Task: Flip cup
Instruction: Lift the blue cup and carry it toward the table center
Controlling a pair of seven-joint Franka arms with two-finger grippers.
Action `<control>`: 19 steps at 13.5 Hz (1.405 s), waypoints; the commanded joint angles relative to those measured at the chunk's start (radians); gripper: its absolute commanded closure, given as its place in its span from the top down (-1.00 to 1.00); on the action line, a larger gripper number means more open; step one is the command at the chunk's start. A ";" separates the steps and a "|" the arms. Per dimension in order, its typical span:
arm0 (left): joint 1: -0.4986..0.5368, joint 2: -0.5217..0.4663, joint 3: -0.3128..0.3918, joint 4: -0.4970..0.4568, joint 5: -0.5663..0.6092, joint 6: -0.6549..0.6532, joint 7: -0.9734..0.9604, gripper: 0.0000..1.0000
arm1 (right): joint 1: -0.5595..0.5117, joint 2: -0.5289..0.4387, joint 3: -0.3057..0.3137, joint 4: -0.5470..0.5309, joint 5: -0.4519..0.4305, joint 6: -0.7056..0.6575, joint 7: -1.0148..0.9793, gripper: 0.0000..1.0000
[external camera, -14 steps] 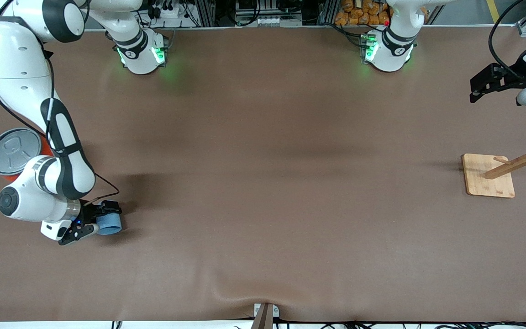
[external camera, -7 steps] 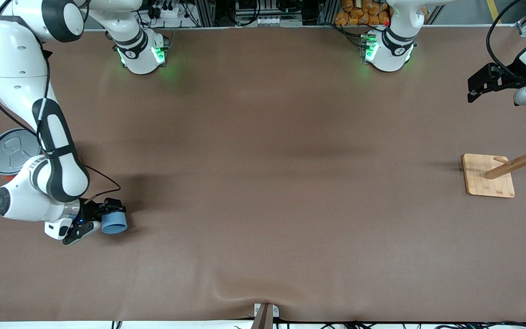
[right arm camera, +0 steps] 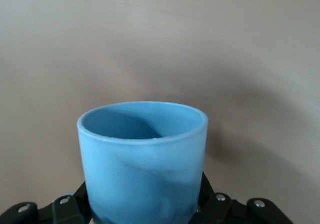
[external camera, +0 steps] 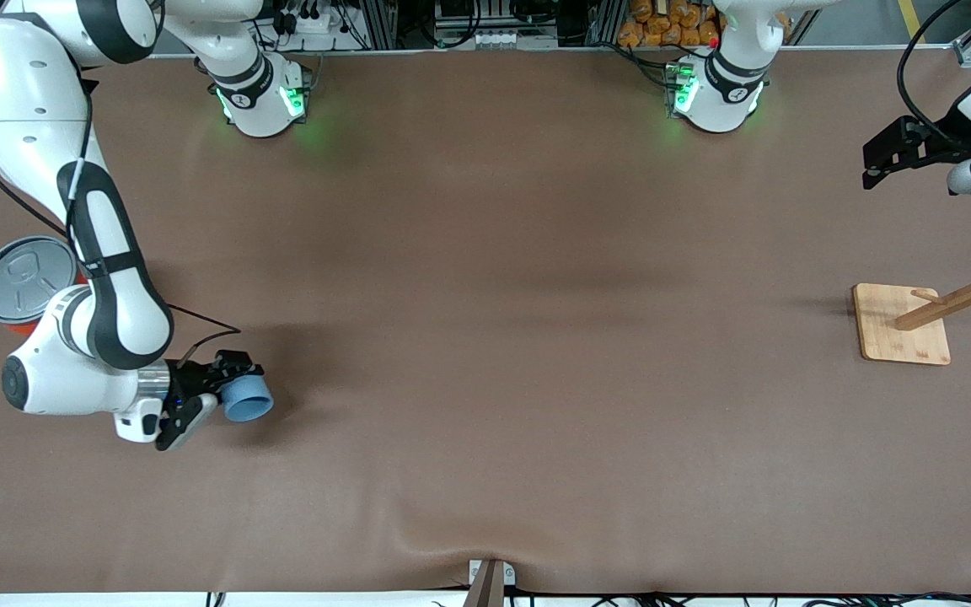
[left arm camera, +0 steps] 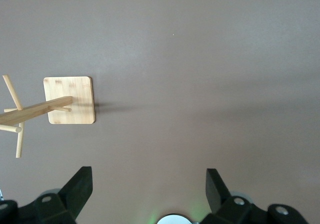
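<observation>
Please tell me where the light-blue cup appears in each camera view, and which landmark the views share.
Front view: the cup is held in the shut right claw, toward the right arm's end of the table, lying sideways.
Left wrist view: the cup is not in it; only the wooden rack and the open left claw.
Right wrist view: the cup fills the middle, mouth toward the top of the picture.
Shared landmark: the brown table.

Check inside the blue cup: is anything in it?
Nothing shows inside the cup, which the right gripper grips: only bare, darker blue inner wall near the rim. Its bottom is hidden by the front wall, so the cup's emptiness stays unconfirmed.
</observation>
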 commanded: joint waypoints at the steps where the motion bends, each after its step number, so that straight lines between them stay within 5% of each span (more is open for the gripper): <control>1: -0.001 0.003 -0.005 0.007 0.020 0.005 0.014 1.00 | -0.016 -0.008 0.072 0.002 0.023 -0.068 -0.057 0.28; 3: -0.003 0.003 -0.005 0.008 0.020 0.007 0.014 1.00 | 0.002 0.000 0.194 0.017 0.019 -0.045 -0.043 -0.04; 6: -0.001 0.003 -0.010 0.007 0.018 0.010 0.014 1.00 | 0.181 0.014 0.206 0.018 0.007 0.207 -0.014 -0.25; 9: -0.003 0.003 -0.012 0.007 0.020 0.010 0.014 1.00 | 0.267 0.015 0.192 0.011 -0.013 0.258 -0.020 -0.22; 19: -0.003 0.000 -0.018 0.005 0.020 0.007 0.015 1.00 | 0.488 0.049 0.121 0.006 -0.328 0.449 -0.016 -0.02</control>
